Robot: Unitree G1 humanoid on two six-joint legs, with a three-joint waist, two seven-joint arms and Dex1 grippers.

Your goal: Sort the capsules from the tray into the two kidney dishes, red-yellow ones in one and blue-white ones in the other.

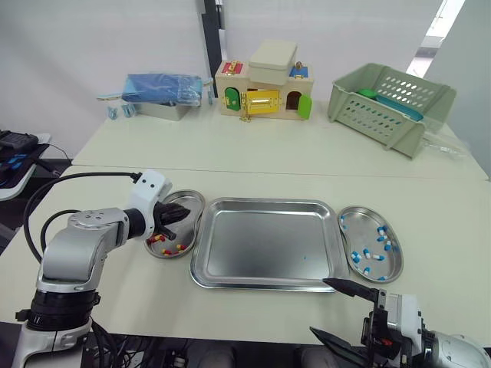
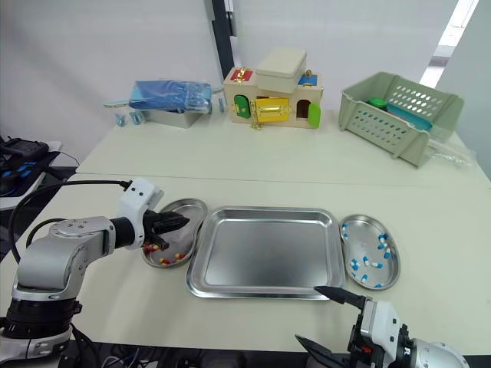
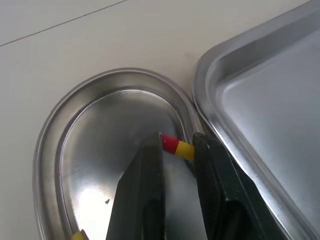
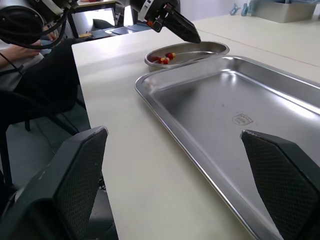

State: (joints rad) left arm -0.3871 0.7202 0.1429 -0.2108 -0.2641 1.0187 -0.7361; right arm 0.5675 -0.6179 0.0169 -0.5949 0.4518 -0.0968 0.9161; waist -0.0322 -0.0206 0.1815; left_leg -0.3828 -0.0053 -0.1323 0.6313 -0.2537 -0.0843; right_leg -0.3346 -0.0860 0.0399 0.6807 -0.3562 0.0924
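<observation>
My left gripper (image 1: 180,217) hovers over the left kidney dish (image 1: 193,197), shut on a red-yellow capsule (image 3: 177,146) held between its fingertips just above the dish's inner wall, by the tray. Several more red-yellow capsules (image 1: 167,249) lie in the near end of that dish. The steel tray (image 1: 265,245) in the middle holds no capsules. The right kidney dish (image 1: 370,218) holds several blue-white capsules (image 1: 381,231). At the table's front edge, near the tray's front right corner, my right gripper (image 1: 337,314) stands wide open with nothing between its fingers.
Along the far side of the table stand a blue bag on a metal tin (image 1: 161,92), a colourful toy house box (image 1: 265,84) and a green slotted basket (image 1: 391,103). Black equipment (image 1: 15,149) lies on a side table to the left.
</observation>
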